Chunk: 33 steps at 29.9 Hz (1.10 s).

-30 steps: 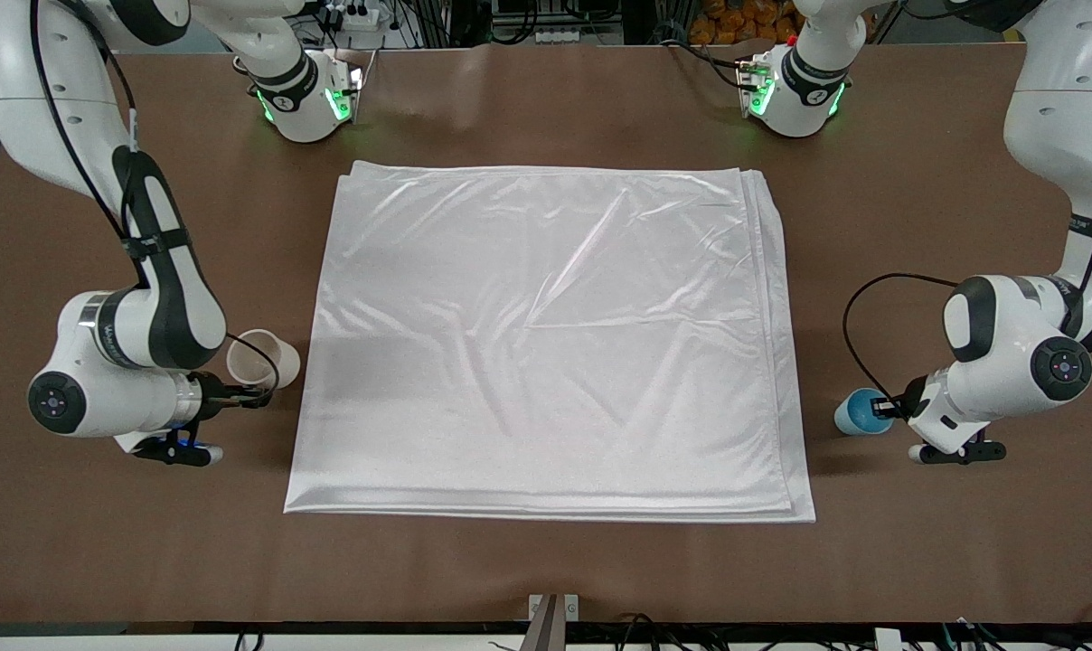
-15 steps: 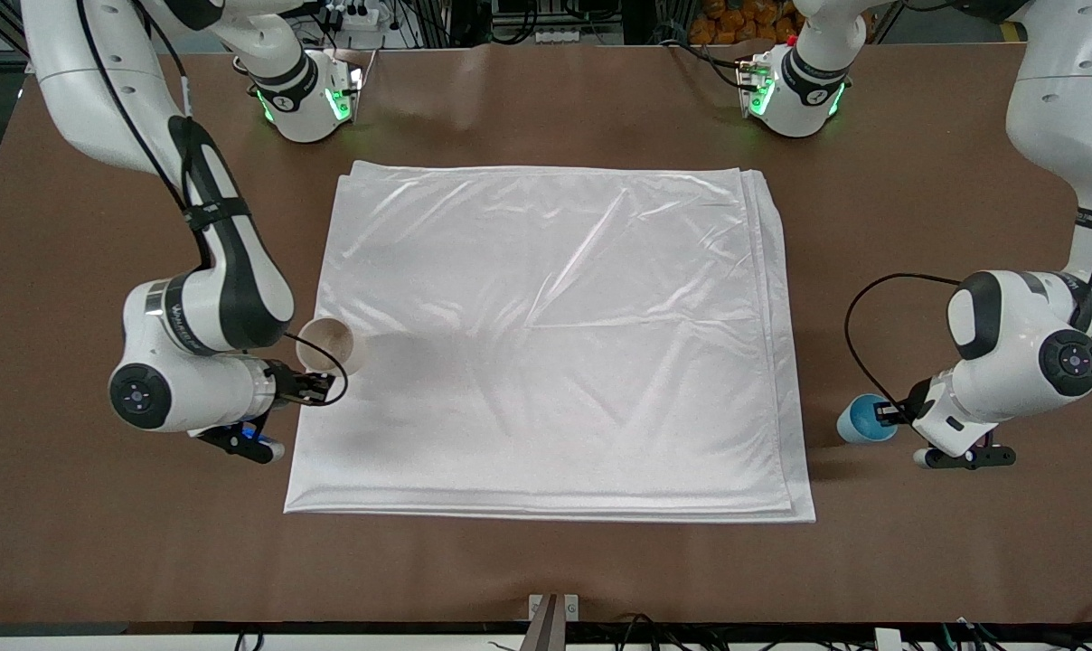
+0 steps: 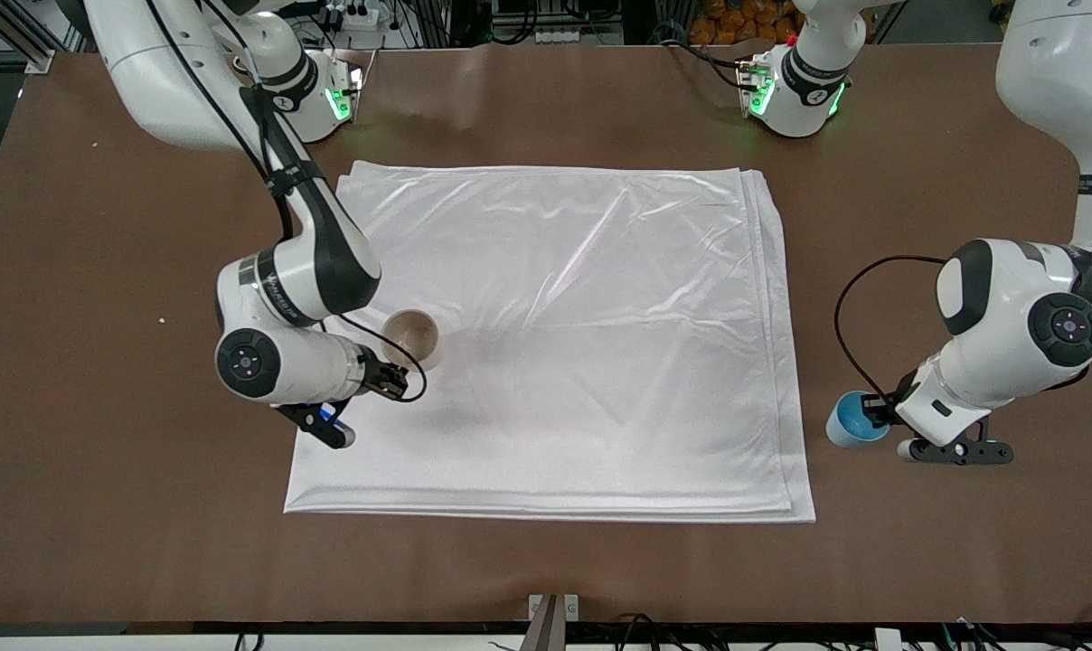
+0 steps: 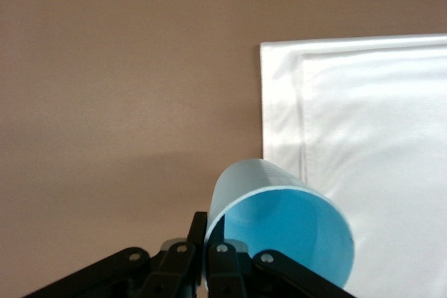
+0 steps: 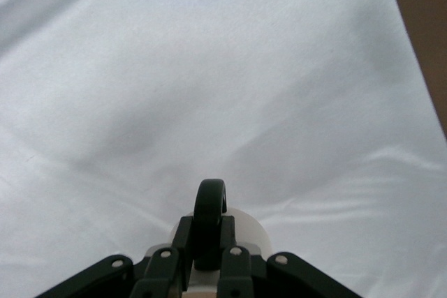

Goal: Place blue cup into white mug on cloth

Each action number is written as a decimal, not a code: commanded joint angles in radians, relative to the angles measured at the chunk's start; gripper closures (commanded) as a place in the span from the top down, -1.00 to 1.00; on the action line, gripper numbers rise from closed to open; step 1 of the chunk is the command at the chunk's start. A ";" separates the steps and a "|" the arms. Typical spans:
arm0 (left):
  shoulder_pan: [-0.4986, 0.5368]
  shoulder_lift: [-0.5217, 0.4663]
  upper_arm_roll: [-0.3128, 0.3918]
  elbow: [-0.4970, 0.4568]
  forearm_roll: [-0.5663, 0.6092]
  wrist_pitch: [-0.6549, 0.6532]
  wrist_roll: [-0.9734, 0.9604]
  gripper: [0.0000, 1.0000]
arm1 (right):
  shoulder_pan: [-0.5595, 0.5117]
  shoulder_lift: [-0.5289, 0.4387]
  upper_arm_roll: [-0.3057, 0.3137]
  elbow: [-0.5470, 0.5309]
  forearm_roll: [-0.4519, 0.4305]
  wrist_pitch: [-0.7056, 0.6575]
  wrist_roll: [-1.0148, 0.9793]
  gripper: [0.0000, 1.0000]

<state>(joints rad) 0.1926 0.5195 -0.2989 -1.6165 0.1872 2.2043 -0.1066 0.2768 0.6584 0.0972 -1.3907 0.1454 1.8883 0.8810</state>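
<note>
Item 1, small light-blue tapered handleless cup (image 3: pixel 849 421): I see it in the left end effector (image 3: pixel 880 414), whose fingers are closed on the cup's rim wall, one inside and one outside (image 4: pixel 222 252). The cup tilts, its bright blue mouth (image 4: pixel 286 232) turned toward the wrist camera. It is held above the left arm's end of the brown desk (image 3: pixel 103 506), just off the cloth's edge; its base is clear of the desk. Contents: nothing inside.

Item 2, cream-white ceramic mug with beige interior and small black loop handle (image 3: pixel 411 339): I see it in the right end effector (image 3: pixel 389 378), fingers clamped narrowly on the black handle (image 5: pixel 209 214). The mug stands mouth-up over the cloth, in the part toward the right arm's end; whether it rests on the fabric I cannot tell. Contents: nothing inside.

Item 3, large shiny white satin-like rectangular cloth (image 3: pixel 582 362): folded in layers, lightly wrinkled, lying flat at the middle of the desk. Its layered edges show along the side toward the left arm (image 4: pixel 283 102). The blue cup and the mug are well apart, with most of the cloth's width between them.

Open room: I read bare cloth from the mug across to the edge beside the cup, and bare desk around all four cloth edges. The two arm bases stand past the cloth's top edge in the front view.
</note>
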 commanded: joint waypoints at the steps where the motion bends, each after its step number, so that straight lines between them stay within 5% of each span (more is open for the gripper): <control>1: -0.002 -0.038 -0.040 -0.013 0.015 -0.028 -0.028 -1.00 | 0.044 0.006 -0.010 0.012 0.033 0.044 0.102 -1.00; 20: -0.015 -0.055 -0.189 -0.013 0.021 -0.075 -0.202 -1.00 | 0.208 0.070 -0.010 0.012 0.082 0.290 0.492 -1.00; 33: -0.128 -0.044 -0.195 -0.011 0.028 -0.077 -0.435 -1.00 | 0.289 0.153 -0.011 0.012 0.080 0.453 0.607 -1.00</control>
<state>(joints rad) 0.0995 0.4851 -0.4922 -1.6214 0.1872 2.1385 -0.4522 0.5494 0.7873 0.0960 -1.3976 0.2098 2.3173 1.4636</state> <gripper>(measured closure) 0.960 0.811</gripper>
